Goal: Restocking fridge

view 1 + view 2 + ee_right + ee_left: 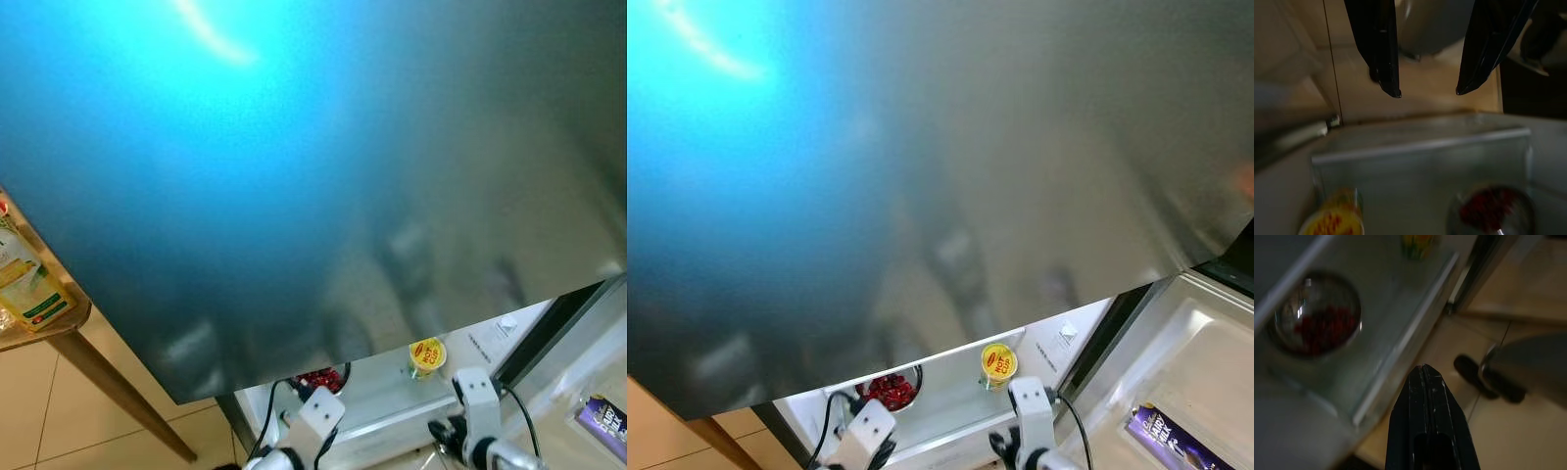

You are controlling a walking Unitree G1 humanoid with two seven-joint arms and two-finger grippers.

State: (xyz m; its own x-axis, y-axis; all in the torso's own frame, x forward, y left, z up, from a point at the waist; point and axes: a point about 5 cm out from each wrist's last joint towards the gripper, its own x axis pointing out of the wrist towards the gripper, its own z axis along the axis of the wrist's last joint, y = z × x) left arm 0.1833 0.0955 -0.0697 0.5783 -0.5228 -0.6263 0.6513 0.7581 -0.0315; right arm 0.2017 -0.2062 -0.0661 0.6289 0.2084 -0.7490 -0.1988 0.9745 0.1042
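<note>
Now the yellow cup [427, 356] stands upright on the fridge shelf [950, 411], beside a bowl of red berries [890, 390]. Left gripper [1426, 377] is clenched; right gripper [1425, 90] spread, empty. Fridge door [294, 176] looms overhead.

The yellow cup [427, 355] on the fridge shelf [382, 401] has a red oval on its lid with small lettering that looks like "HOT CUP", though it is too small to be sure. The purple bar [1164, 439] in the door rack [1205, 362] carries white script that reads "DAIRY MILK". The carton [27, 284] on the counter [59, 328] has a green label, its print too small to make out. A small sticker [1065, 333] on the fridge wall is illegible.
</note>
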